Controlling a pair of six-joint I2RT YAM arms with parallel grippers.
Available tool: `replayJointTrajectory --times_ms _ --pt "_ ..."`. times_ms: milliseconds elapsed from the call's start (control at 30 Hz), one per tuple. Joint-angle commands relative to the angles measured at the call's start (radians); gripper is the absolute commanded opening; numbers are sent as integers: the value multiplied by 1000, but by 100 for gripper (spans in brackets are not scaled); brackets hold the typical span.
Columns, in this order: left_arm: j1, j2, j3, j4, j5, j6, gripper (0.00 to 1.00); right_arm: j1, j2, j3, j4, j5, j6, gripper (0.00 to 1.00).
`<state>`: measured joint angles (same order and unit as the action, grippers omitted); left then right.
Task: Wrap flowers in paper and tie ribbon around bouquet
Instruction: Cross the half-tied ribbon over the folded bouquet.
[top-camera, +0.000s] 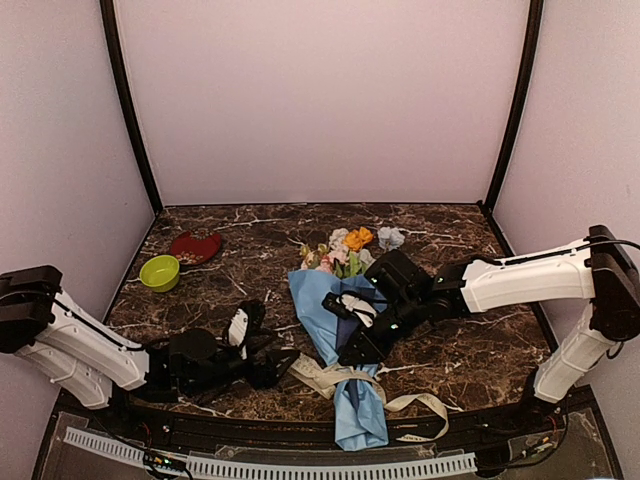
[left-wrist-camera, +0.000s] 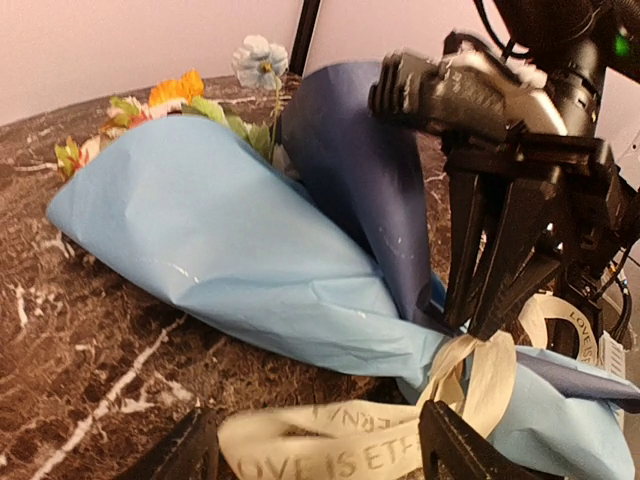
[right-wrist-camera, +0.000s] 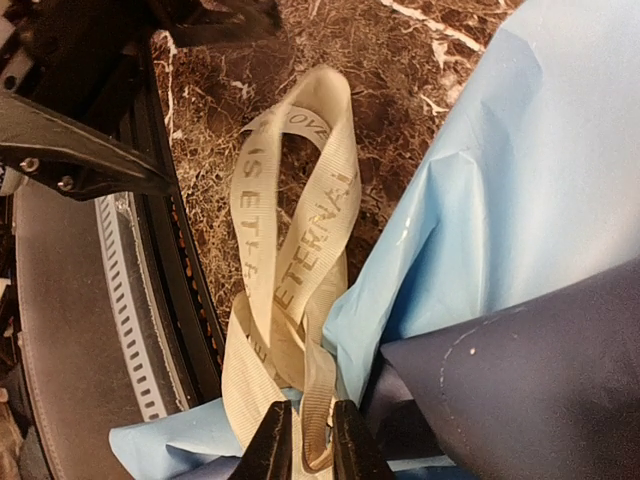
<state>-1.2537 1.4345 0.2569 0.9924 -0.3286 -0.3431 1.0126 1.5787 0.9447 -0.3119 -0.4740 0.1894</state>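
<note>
One bouquet (top-camera: 318, 305), one ribbon (top-camera: 322, 380), two bowls (top-camera: 160, 272) (top-camera: 195, 247)

The bouquet (top-camera: 322, 325) lies flat in light-blue paper (top-camera: 360, 410), flowers (top-camera: 348, 243) toward 12 o'clock. A cream ribbon (top-camera: 322, 378) loops around its 6 o'clock end.

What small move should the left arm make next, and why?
Probably close the left gripper on the ribbon strand lying between its open fingers. The right gripper pinches the ribbon by the narrow end of the bouquet, so a second grip would let both arms pull the tie tight.
</note>
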Motion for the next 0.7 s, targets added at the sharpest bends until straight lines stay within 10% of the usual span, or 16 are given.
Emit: replayJointTrajectory --times_ms 0,133,333,667 --pt "0 -125 41 -199 -56 87 75 6 -3 25 -1 0 -10 20" --pt "-7 -188 7 -109 -13 168 76 7 7 14 6 -8 -10 24" --pt "-40 -73 159 -259 184 307 47 9 7 7 7 -26 -8 7" --pt "-45 127 269 -255 238 469 73 9 -33 -12 44 -62 8 0"
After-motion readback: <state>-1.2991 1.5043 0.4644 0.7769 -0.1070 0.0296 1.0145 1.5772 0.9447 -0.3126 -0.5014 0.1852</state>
